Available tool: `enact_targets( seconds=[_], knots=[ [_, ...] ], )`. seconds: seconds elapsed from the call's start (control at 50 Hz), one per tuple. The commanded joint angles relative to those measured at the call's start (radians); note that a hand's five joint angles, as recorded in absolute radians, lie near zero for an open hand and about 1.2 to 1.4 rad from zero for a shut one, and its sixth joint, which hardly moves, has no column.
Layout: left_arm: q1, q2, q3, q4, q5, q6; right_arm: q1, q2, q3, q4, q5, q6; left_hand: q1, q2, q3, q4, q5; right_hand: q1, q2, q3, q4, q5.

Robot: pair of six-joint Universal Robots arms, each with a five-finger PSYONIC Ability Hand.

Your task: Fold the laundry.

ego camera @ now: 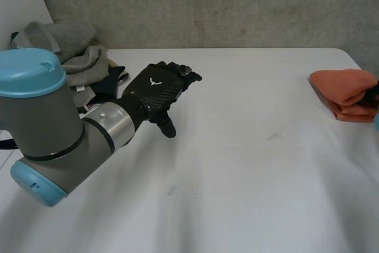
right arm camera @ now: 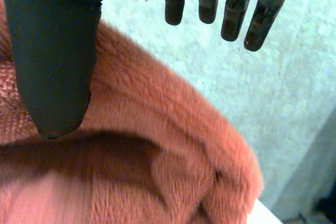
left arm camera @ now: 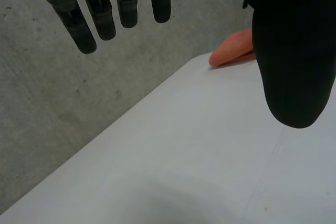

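Note:
A folded orange towel lies at the table's right edge; the left wrist view shows this orange towel far beyond the fingertips. My right hand hovers just over the fluffy orange towel, open with its fingers straight and apart from the thumb, nothing pinched. In the head view a dark bit of the right hand sits at the towel's right side. My left hand hangs open above the white table at the left, its thumb and fingers spread and holding nothing.
A pile of grey, beige and dark laundry lies at the back left corner, just behind my left arm. A concrete wall runs along the table's far edge.

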Motion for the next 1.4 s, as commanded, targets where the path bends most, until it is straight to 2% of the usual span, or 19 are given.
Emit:
enact_targets(
  seconds=[0.02,0.08,0.18,0.26,0.32,0.4,0.48,0.5,0.54,0.6,0.62,0.7,0.78,0.94,1.02,1.14,1.28,1.3,1.4],
  knots=[
    [-0.036,0.031,0.002,0.005,0.010,0.001,-0.052,-0.164,0.180,-0.074,-0.019,-0.070,0.052,0.042,0.034,0.042,0.026,-0.041,-0.052,-0.046,-0.061,-0.070],
    [-0.053,0.054,0.001,0.007,0.011,0.001,-0.084,-0.200,0.219,-0.077,0.002,-0.137,0.046,0.036,0.029,0.037,0.020,-0.041,-0.052,-0.046,-0.061,-0.070],
    [-0.069,0.078,-0.005,0.010,0.014,0.001,-0.144,-0.272,0.245,-0.108,0.125,-0.300,0.034,0.024,0.017,0.025,0.008,-0.041,-0.052,-0.046,-0.061,-0.070],
    [-0.090,0.088,-0.010,0.012,0.028,0.002,-0.170,-0.355,0.262,-0.152,0.200,-0.351,0.022,0.012,0.005,0.013,-0.003,-0.041,-0.052,-0.046,-0.061,-0.070],
    [-0.101,0.100,-0.011,0.013,0.059,0.002,-0.170,-0.411,0.283,-0.192,0.208,-0.365,0.013,0.003,-0.004,0.004,-0.012,-0.041,-0.052,-0.046,-0.061,-0.070],
    [-0.101,0.118,-0.004,0.022,0.079,0.001,-0.155,-0.543,0.357,-0.304,0.154,-0.355,-0.007,-0.017,-0.024,-0.016,-0.033,-0.041,-0.052,-0.046,-0.061,-0.070],
    [-0.093,0.140,-0.001,0.062,0.079,0.005,-0.068,-0.657,0.478,-0.415,-0.088,-0.352,-0.019,-0.029,-0.036,-0.028,-0.044,-0.041,-0.052,-0.046,-0.061,-0.070],
    [-0.086,0.149,0.002,0.085,0.077,0.004,-0.016,-0.689,0.545,-0.450,-0.233,-0.357,-0.019,-0.029,-0.036,-0.028,-0.044,-0.041,-0.052,-0.046,-0.061,-0.070],
    [-0.069,0.160,0.004,0.108,0.074,0.005,0.059,-0.732,0.640,-0.484,-0.423,-0.365,-0.019,-0.029,-0.036,-0.028,-0.044,-0.041,-0.052,-0.046,-0.061,-0.070],
    [-0.003,0.172,0.019,0.160,0.063,0.010,0.127,-0.783,0.731,-0.485,-0.577,-0.368,-0.019,-0.029,-0.036,-0.028,-0.044,-0.041,-0.052,-0.046,-0.061,-0.070],
    [0.022,0.172,0.027,0.169,0.059,0.008,0.168,-0.809,0.792,-0.479,-0.672,-0.371,-0.019,-0.029,-0.036,-0.028,-0.044,-0.041,-0.052,-0.046,-0.061,-0.070],
    [0.164,0.152,0.076,0.193,0.039,0.010,0.250,-0.846,0.912,-0.418,-0.804,-0.388,-0.016,-0.026,-0.033,-0.025,-0.042,-0.041,-0.052,-0.046,-0.061,-0.070],
    [0.331,0.019,0.178,0.196,0.040,0.031,0.320,-0.846,0.990,-0.325,-0.808,-0.446,0.005,-0.006,-0.013,-0.005,-0.021,-0.041,-0.052,-0.046,-0.061,-0.070],
    [0.520,-0.324,0.497,0.185,0.085,0.219,0.376,-0.837,1.136,-0.229,-0.760,-0.685,0.025,0.015,0.008,0.016,-0.001,-0.041,-0.052,-0.046,-0.061,-0.070],
    [0.560,-0.514,0.692,0.162,0.099,0.330,0.399,-0.835,1.179,-0.226,-0.707,-0.748,0.028,0.018,0.011,0.019,0.002,-0.041,-0.052,-0.046,-0.061,-0.070],
    [0.588,-0.716,0.880,0.117,0.099,0.399,0.396,-0.835,1.237,-0.231,-0.670,-0.753,0.066,0.056,0.049,0.057,0.040,-0.041,-0.052,-0.046,-0.061,-0.070],
    [0.602,-0.860,0.990,0.113,0.088,0.405,0.382,-0.834,1.277,-0.234,-0.671,-0.751,0.433,0.423,0.415,0.424,0.407,-0.041,-0.052,-0.046,-0.061,-0.070],
    [0.602,-0.877,1.007,0.113,0.086,0.405,0.382,-0.834,1.279,-0.234,-0.665,-0.751,0.570,0.560,0.553,0.561,0.544,-0.041,-0.052,-0.046,-0.061,-0.070],
    [0.600,-0.889,1.030,0.113,0.085,0.405,0.383,-0.834,1.280,-0.234,-0.663,-0.753,0.882,0.872,0.865,0.873,0.856,-0.041,-0.052,-0.046,-0.061,-0.070]
  ],
)
